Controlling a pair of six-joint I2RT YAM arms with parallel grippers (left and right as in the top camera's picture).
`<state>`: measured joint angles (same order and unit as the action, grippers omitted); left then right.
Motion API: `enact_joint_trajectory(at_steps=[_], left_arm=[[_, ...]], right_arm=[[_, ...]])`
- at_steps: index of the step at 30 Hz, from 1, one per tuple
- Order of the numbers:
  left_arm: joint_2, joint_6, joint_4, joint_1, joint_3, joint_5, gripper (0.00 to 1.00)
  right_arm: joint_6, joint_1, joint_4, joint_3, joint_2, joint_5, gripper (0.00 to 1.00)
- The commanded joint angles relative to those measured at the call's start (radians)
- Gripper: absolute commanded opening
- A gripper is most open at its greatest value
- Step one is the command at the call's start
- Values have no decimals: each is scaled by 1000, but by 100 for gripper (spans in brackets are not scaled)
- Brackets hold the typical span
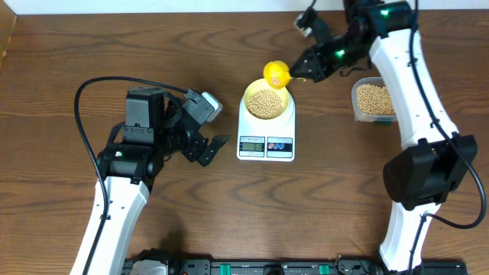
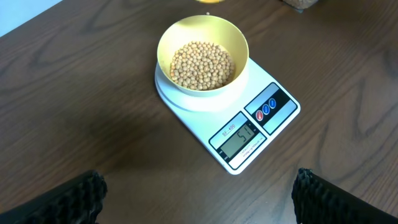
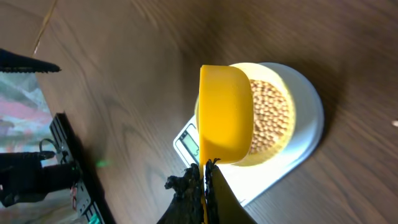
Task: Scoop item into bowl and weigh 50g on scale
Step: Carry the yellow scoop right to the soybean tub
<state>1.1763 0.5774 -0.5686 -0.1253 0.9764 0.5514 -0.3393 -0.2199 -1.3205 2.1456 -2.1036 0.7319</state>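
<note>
The pale-yellow bowl [image 1: 267,101] [image 2: 203,53] [image 3: 273,118] stands on the white scale [image 1: 266,141] [image 2: 261,127] [image 3: 308,140] and holds tan beans [image 1: 266,103] [image 2: 201,65] [image 3: 270,118]. My right gripper [image 1: 307,67] [image 3: 204,171] is shut on the handle of a bright yellow scoop [image 1: 276,73] [image 3: 224,115], which is tipped on its side over the bowl's far rim. My left gripper [image 1: 215,145] [image 2: 198,196] is open and empty, high over the table to the left of the scale, its fingers [image 2: 68,199] wide apart.
A clear tub [image 1: 373,100] holding more beans sits right of the scale, behind the right arm. The scale's display [image 2: 239,143] and buttons [image 2: 266,109] face the front edge. Cables loop at the left and right of the table.
</note>
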Motion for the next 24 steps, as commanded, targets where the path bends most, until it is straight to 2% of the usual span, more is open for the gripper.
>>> enact_joint_trajectory(at_steps=[1,5,14,20,24], left_arm=[[7,10,1,3,-4,5,97],[7,10,1,3,-4,5,98],[7,10,1,3,-4,5,98],[7,10,1,3,-4,5,98],[7,10,1,3,-4,5,98]], right_arm=[[14,5,-10,14,29,5,1],[13,31,-39,14,30,102,1],[-58,269,-207,14,65,171,1],[-6,429,-225,14,80,-65,1],[45,448,-212,14,80,-220,1]])
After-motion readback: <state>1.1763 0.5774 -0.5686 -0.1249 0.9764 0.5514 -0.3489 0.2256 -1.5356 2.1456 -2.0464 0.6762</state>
